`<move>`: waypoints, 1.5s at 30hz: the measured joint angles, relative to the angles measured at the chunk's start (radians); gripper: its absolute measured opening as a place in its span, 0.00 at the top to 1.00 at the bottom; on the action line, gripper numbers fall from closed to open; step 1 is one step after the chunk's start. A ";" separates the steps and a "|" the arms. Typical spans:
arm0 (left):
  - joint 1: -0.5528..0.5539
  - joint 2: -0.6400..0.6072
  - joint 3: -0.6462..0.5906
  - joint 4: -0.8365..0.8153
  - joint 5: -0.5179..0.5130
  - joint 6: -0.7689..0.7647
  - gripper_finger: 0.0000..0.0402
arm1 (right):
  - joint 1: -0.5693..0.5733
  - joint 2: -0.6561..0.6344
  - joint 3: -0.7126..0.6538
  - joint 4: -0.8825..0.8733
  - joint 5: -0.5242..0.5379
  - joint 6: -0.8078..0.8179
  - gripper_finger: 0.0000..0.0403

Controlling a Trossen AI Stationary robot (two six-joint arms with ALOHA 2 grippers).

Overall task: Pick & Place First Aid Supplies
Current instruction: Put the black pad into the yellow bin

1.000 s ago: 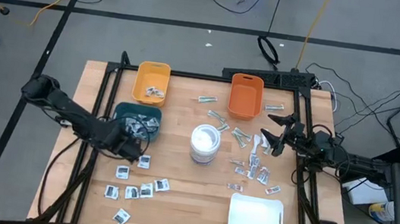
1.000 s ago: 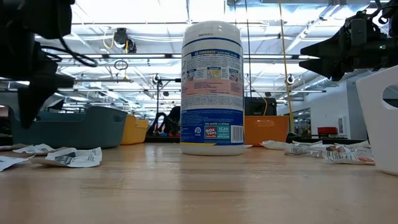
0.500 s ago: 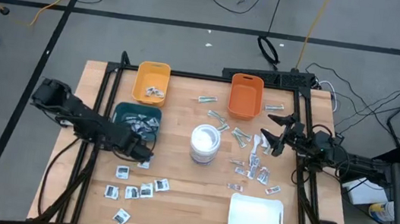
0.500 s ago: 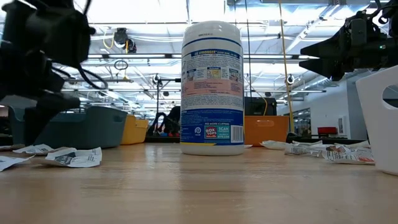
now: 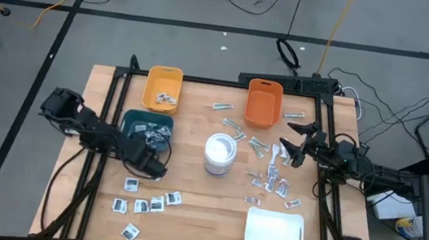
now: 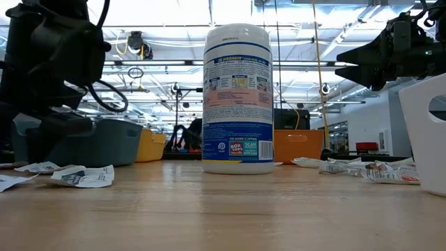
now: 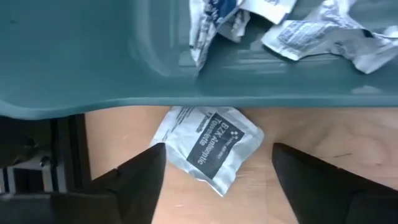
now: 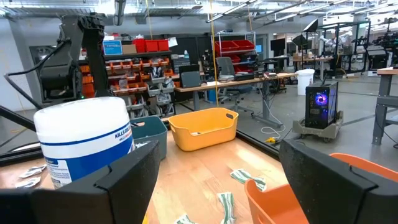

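L gripper wide open, empty, straddling white packet by teal bin; drop straight, avoid bin wall. R gripper open, empty, right edge.

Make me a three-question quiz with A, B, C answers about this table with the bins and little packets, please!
1. Where does the white tub stand?
A. Middle of the table
B. Inside the orange bin
C. On the white tray

2. What colour is the bin nearest the left gripper?
A. Yellow
B. Teal
C. Orange

3. How are the left gripper's fingers?
A. Squeezing a packet
B. Shut on nothing
C. Open around a packet

Answers:
1 A: the high view shows the tub upright between both arms.
2 B: the teal bin sits right beside that gripper.
3 C: the left wrist view shows a white packet lying on the wood between the spread fingers, against the bin's edge.
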 joint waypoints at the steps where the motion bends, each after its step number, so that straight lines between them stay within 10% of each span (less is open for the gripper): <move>1: -0.005 0.001 0.000 0.000 -0.003 0.000 0.29 | 0.000 0.000 0.000 0.000 0.000 0.000 0.20; 17: -0.033 0.005 -0.007 0.106 -0.026 0.000 0.97 | 0.000 0.000 0.000 0.000 0.000 0.000 0.20; 45: -0.083 -0.086 0.409 -0.240 0.037 0.037 1.00 | 0.000 0.000 0.000 0.000 0.000 0.000 0.20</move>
